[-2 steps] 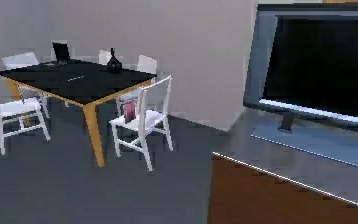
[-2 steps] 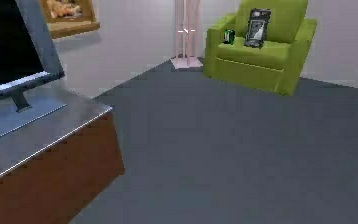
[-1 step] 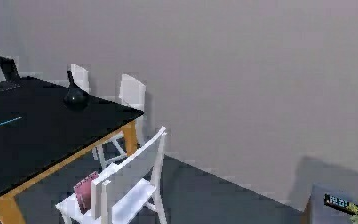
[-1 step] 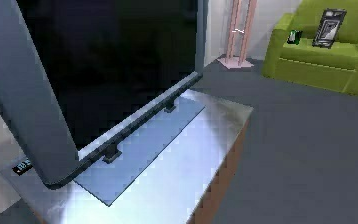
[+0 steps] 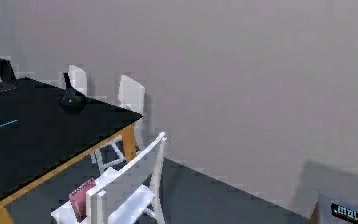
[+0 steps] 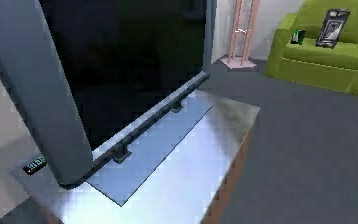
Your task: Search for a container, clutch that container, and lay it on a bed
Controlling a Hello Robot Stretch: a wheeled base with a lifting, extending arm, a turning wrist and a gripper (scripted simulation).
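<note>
Black tabletop (image 5: 47,135) carries a dark vase-like vessel (image 5: 71,98), possibly our container. We judge the search barely under way; grasping it and laying it on a bed remain. Our gripper's state we cannot tell.

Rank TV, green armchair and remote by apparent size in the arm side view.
1. TV: largest by far, though also nearest the camera.
2. armchair: smaller in the picture, but farther off, so true size is unsure.
3. remote: smallest, a small dark thing on the stand beside the TV.
</note>
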